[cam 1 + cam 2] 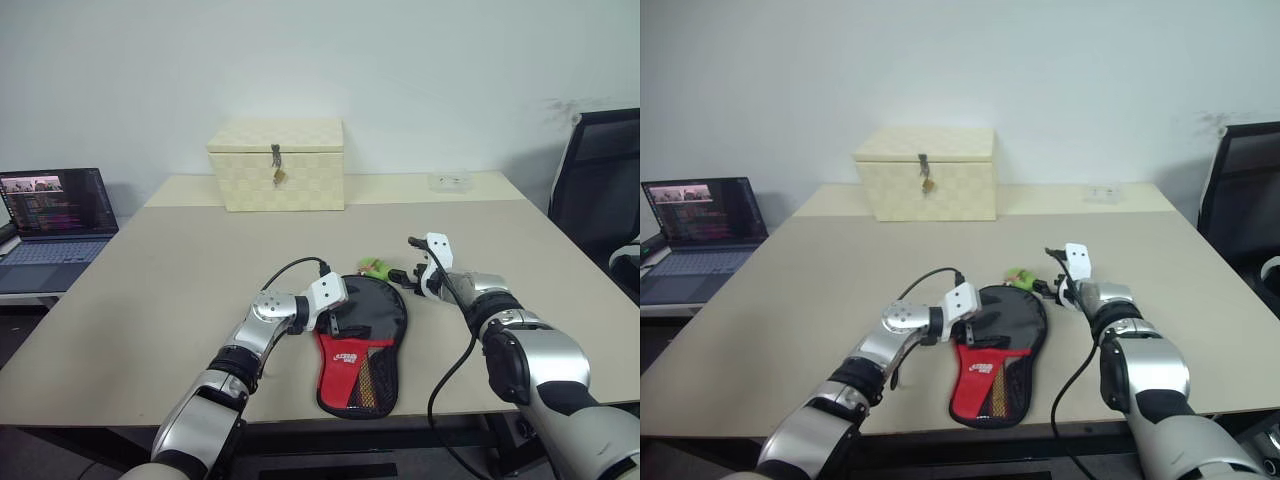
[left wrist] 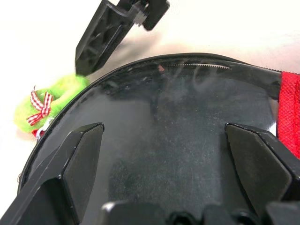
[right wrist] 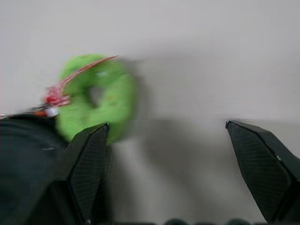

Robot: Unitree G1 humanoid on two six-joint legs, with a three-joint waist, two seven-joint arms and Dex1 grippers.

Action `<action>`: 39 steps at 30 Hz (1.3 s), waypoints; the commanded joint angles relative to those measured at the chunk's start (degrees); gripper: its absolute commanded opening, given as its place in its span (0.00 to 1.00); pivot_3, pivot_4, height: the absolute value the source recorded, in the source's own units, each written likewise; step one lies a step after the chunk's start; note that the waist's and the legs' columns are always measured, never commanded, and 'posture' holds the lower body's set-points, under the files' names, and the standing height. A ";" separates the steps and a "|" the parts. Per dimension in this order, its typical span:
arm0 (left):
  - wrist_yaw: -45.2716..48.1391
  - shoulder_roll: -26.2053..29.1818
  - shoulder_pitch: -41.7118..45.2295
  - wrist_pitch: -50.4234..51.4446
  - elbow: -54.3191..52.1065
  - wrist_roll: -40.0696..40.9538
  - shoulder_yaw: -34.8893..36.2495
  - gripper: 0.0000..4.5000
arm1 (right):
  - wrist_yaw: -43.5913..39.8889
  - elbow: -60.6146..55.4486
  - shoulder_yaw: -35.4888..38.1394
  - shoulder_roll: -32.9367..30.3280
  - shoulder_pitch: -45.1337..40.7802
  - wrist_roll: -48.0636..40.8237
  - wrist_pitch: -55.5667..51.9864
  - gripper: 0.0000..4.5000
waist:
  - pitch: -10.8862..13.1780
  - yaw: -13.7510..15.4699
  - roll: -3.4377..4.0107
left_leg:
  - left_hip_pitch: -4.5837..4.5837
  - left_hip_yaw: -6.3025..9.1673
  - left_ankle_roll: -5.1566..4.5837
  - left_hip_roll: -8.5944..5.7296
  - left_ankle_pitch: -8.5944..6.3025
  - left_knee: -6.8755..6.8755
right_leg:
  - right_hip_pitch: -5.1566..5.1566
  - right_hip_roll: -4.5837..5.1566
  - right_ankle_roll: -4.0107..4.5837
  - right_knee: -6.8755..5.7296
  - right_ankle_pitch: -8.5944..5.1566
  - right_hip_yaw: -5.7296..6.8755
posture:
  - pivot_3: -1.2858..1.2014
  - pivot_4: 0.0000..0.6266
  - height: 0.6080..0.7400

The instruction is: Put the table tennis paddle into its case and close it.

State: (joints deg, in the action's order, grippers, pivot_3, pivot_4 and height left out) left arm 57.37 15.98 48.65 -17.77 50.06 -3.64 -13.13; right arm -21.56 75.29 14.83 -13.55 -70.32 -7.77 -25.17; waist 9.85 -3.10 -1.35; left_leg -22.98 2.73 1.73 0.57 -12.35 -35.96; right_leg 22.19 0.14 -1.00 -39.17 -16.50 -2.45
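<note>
The black and red paddle case (image 1: 362, 340) is lying flat near the front edge of the beige table (image 1: 180, 290), its round end pointing away from the robot, its green zipper tag (image 1: 375, 267) resting on the tabletop at that end. The left gripper (image 1: 338, 318) is sitting over the case's black upper part, fingers spread wide and gripping nothing. The right gripper (image 1: 412, 262) is hovering just beside the tag, jaws wide and empty. A cream woven box (image 1: 277, 164) is standing at the far side.
</note>
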 commanded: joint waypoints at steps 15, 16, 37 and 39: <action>-0.40 0.72 -1.42 0.68 0.13 -1.77 -1.18 1.00 | 5.49 -1.45 6.08 7.71 -1.48 -5.93 2.83 0.97 | 0.00 -0.11 0.00 | 0.02 0.00 0.00 0.02 0.00 0.00 | -0.01 -0.02 0.00 0.00 0.00 -0.01 | 0.52 0.24 1.00; -0.47 0.73 -1.48 0.69 0.07 -1.80 -1.20 1.00 | 5.71 -1.39 6.23 8.32 -1.68 -6.13 3.15 0.97 | 0.00 -0.12 0.01 | 0.02 0.00 0.00 0.02 0.00 0.00 | -0.01 -0.02 0.00 0.00 0.00 0.00 | 0.52 0.24 1.00; -0.93 0.42 -1.78 0.76 -0.04 -2.00 -1.49 1.00 | 8.86 -1.08 7.24 9.02 -1.55 -6.05 6.14 0.01 | 0.00 -0.19 0.01 | 0.02 0.00 0.00 0.03 0.00 0.03 | 0.00 -0.05 0.00 0.01 0.00 -0.01 | 0.52 0.24 1.00; -1.01 0.28 -1.72 0.76 0.10 -2.03 -1.53 1.00 | 9.08 -1.11 7.28 8.99 -1.51 -6.10 6.25 0.01 | 0.00 -0.19 0.01 | 0.02 0.00 0.00 0.03 0.00 0.03 | -0.01 -0.05 0.00 0.02 0.00 -0.01 | 0.52 0.24 1.00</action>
State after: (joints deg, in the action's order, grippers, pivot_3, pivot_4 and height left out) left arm 56.79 16.24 47.96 -17.65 49.23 -3.66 -13.20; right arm -12.41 74.79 21.38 -4.49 -70.37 -12.88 -20.14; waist 9.85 -3.29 -1.34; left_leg -22.96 2.73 1.73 0.60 -12.35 -35.93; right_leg 22.19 0.09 -1.00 -39.16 -16.50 -2.46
